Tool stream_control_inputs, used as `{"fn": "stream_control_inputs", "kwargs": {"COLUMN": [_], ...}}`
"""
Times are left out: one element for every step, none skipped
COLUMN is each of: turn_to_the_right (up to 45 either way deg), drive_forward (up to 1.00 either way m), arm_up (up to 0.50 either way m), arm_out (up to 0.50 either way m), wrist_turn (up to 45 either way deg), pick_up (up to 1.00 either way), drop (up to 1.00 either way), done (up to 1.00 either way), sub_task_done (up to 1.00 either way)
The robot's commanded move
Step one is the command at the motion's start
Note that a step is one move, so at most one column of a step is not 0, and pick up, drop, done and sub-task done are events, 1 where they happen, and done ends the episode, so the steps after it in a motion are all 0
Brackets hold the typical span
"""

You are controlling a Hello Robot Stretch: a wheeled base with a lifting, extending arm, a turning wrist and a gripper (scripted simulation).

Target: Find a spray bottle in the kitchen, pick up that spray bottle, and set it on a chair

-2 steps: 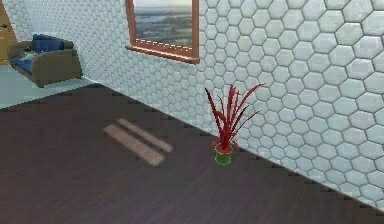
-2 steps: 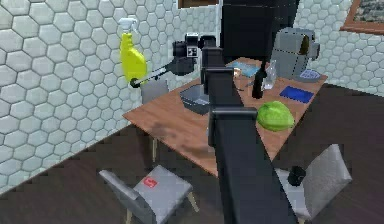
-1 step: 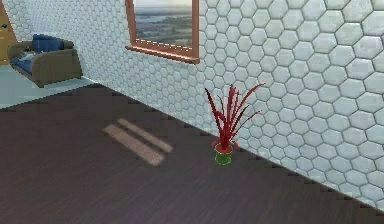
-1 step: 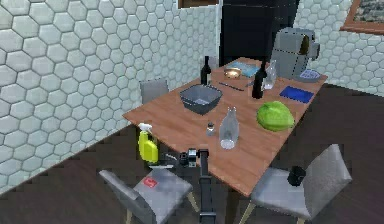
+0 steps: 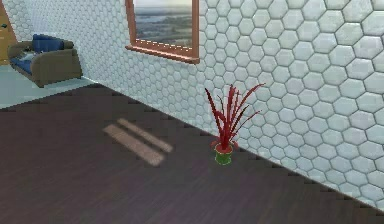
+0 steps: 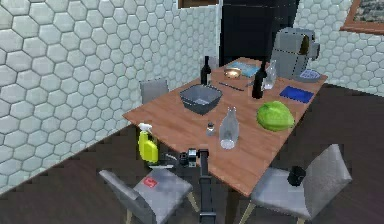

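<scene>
A: Where do we put the spray bottle (image 6: pixel 148 147)?

B: In the arm side view it is the yellow-green bottle just off the near left corner of the surface (image 6: pixel 190 118). It hangs at the finger end of the end effector (image 6: pixel 178 156). Its base sits lower than the surface's edge and above the near grey chair (image 6: pixel 130 190), resting on nothing.

A: End effector state?

B: We log it as grasping the spray bottle. How the fingers stand we cannot tell.

A: Step in hand?

B: Our judgement: finding and picking are done, and we are at the placing step. The near chair is the closest target.

A: What does the next move call for?

B: We need to carry the bottle over the seat and lower it until the base meets the cushion, then let go. A small red thing (image 6: pixel 152 183) lies on that seat, so we should aim for bare cushion beside it. The bottle is tall and could tip on a soft seat, so we go down slowly and keep it upright.
</scene>
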Motion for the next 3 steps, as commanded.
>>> {"fn": "stream_control_inputs", "kwargs": {"turn_to_the_right": [0.0, 0.0, 0.0], "drive_forward": [0.0, 0.0, 0.0], "arm_up": [0.0, 0.1, 0.0], "arm_out": [0.0, 0.0, -0.08], "wrist_turn": [0.0, 0.0, 0.0], "pick_up": [0.0, 0.0, 0.0], "drop": [1.0, 0.0, 0.0], "done": [0.0, 0.0, 0.0], "sub_task_done": [0.0, 0.0, 0.0]}}
